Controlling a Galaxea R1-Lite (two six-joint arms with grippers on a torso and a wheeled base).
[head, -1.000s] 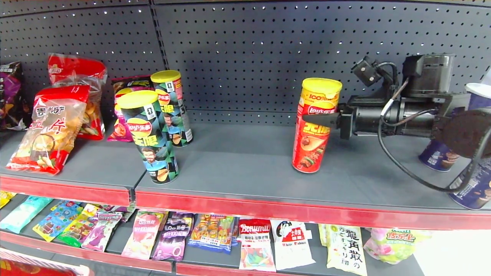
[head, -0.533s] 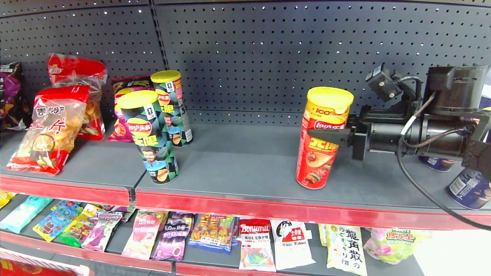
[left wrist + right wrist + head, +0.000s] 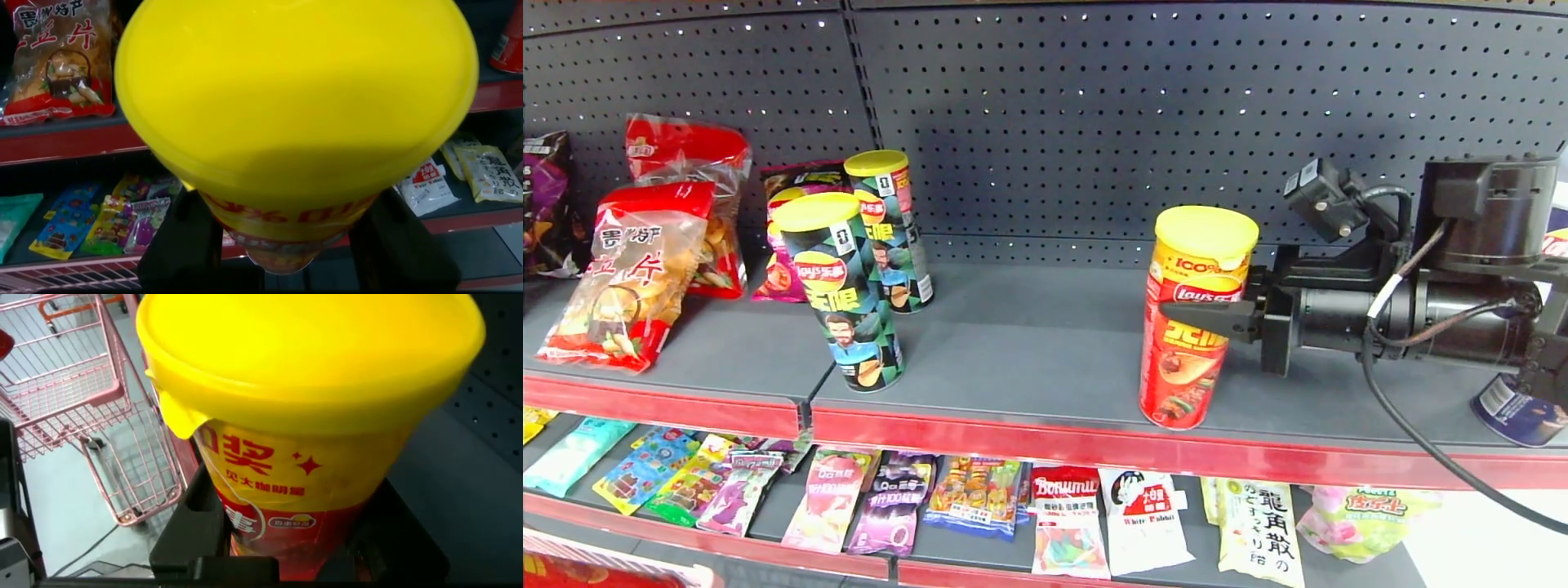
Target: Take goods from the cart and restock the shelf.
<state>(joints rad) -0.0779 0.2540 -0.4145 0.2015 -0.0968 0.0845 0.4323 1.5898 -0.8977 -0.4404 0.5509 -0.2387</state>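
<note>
Red with a yellow lid, the right arm's chip can (image 3: 1184, 376) now stands nearer the shelf's (image 3: 1029, 343) red front strip (image 3: 1013, 437) than a second ago. It is lower and a little further left, carried there by the right gripper (image 3: 1201, 300). The can is upright, long axis vertical, lid up, with its base just behind the strip; we cannot tell whether it bears on the board. The right fingers (image 3: 1213, 317) are clamped on its upper body, one on each side. In the left wrist view we see the left gripper (image 3: 290, 249) closed around a second yellow-lidded can (image 3: 294, 98), lid toward the camera, out in front of the shelves.
</note>
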